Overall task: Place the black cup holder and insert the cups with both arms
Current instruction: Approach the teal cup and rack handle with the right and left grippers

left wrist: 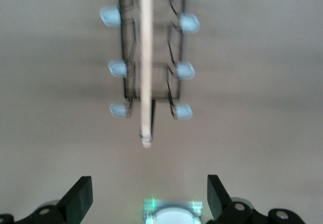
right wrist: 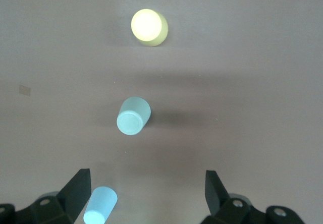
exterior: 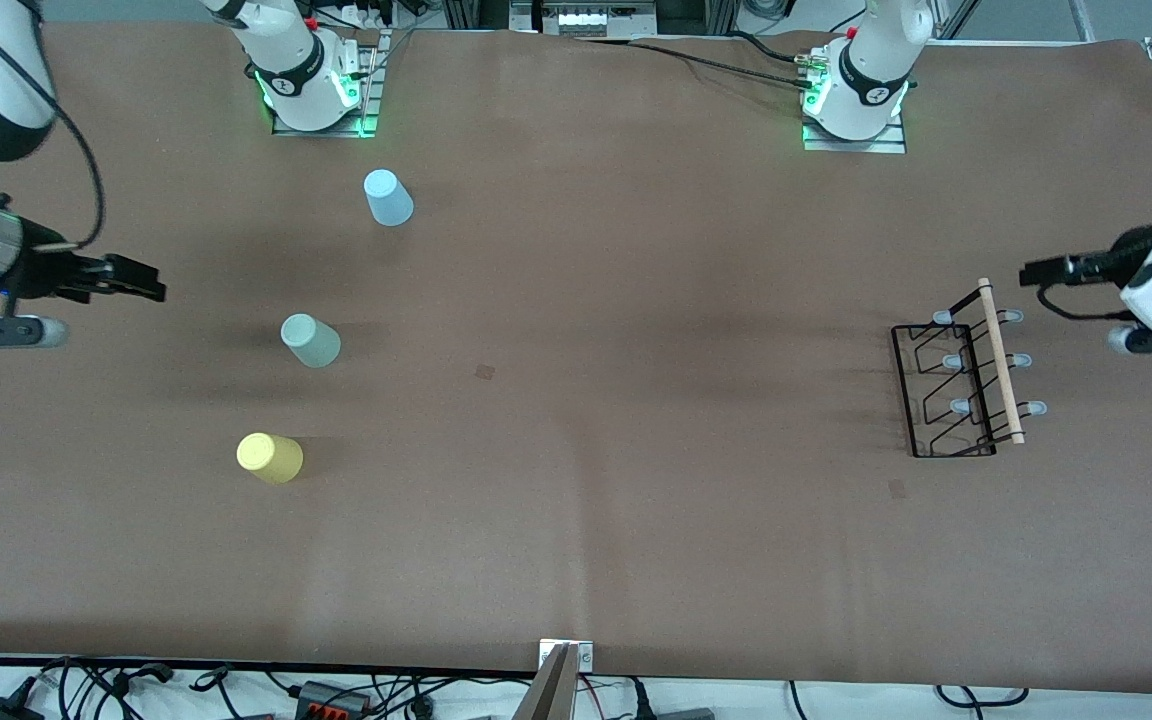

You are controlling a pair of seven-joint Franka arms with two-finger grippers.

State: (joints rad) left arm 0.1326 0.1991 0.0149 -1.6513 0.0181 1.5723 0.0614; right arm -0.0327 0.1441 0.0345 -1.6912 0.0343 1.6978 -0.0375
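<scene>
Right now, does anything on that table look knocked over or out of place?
Nothing looks spilled or broken. The three cups, light blue cup, mint cup and yellow cup, stand upside down, apart from the black cup holder, which holds none.

Even overhead light, soft shadows beside cups [exterior: 311, 340]; left wrist view blurred, black cup holder [left wrist: 146, 57] soft-edged.

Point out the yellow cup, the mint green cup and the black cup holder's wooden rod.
yellow cup [exterior: 270, 457]: front view, on its side wall.
mint green cup [right wrist: 133, 115]: right wrist view, on its upturned base.
wooden rod [left wrist: 147, 62]: left wrist view, midway along the rod.
</scene>
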